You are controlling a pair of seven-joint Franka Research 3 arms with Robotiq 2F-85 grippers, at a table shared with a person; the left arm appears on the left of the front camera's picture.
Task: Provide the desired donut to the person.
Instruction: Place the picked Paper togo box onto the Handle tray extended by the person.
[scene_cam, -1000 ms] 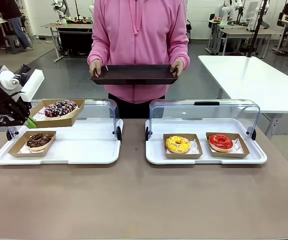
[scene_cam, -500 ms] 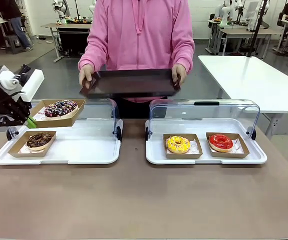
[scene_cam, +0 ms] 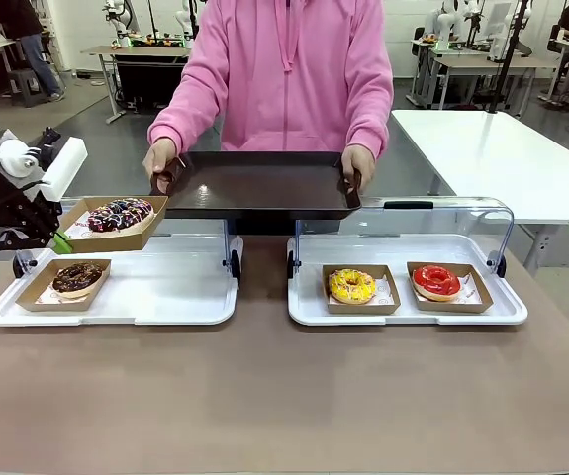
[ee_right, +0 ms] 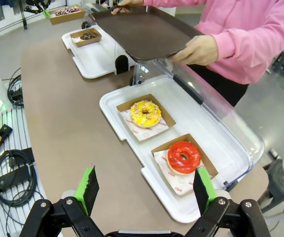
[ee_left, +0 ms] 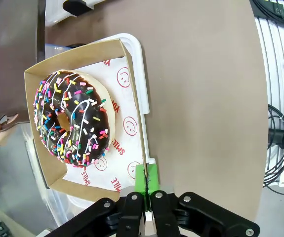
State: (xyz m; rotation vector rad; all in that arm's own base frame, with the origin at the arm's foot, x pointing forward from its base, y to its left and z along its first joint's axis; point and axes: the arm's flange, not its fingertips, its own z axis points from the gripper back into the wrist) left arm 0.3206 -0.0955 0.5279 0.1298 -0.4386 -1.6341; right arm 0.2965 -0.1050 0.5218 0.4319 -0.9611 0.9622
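Observation:
My left gripper is shut on the rim of a cardboard tray and holds it raised above the left white tray. A chocolate donut with coloured sprinkles lies in it. In the left wrist view the green fingertips pinch the cardboard wall next to that donut. The person in a pink hoodie holds a dark serving tray level over the far table edge, right of the lifted donut. My right gripper hangs open above the table's right end.
A plain chocolate donut sits in its cardboard on the left white tray. The right white tray carries a yellow donut and a red donut. Clear lids stand open behind both trays.
The person has lowered the dark serving tray and brought it forward towards the table. Neither arm has moved.

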